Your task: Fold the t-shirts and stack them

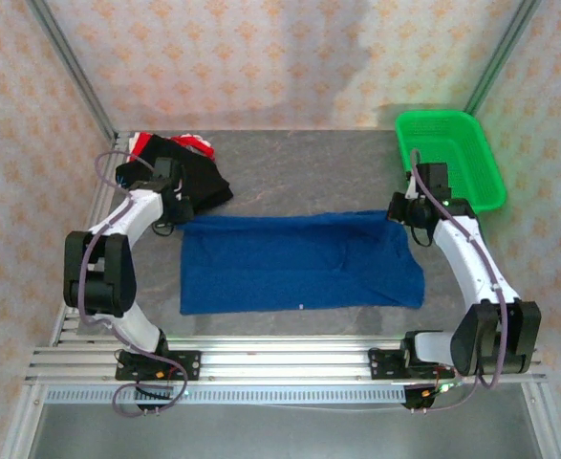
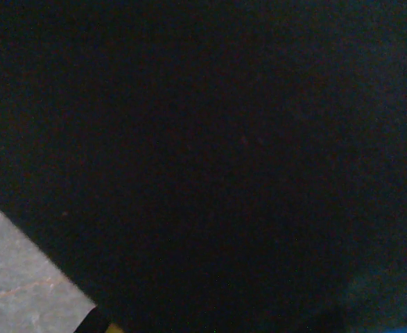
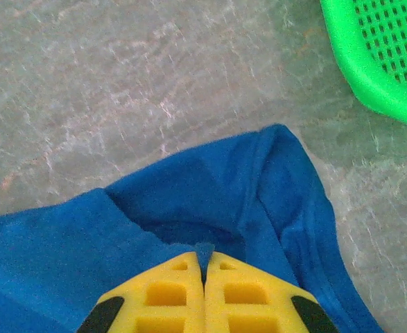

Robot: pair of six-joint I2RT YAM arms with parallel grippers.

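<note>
1. Pinching the far right corner of the blue t-shirt (image 3: 210,187), your right claw (image 3: 204,258) has its yellow fingers (image 3: 168,295) pressed together, a nub of blue cloth caught between the tips.
2. The blue t-shirt lies flat in the middle of the surface (image 1: 299,163) as a wide band. Its long axis runs left to right between your two arms. The pinched corner sits near the green basket (image 1: 447,153) but apart from it.
3. Your left claw (image 1: 173,210) is down at the opposite far corner, where the blue cloth meets the black t-shirt (image 1: 204,182). The red-patterned t-shirt (image 1: 146,145) is bunched just behind the black one.
4. The left wrist view looks onto dark cloth at close range, with a wedge of grey surface at the lower left. From this you cannot tell whether the left claw is apart or together, or whether it has the blue hem.
5. The coming fold likely turns on bringing both far corners toward you, across the short axis. Each arm is nearer its own corner, and the left grip looks worth confirming before any lift.
</note>
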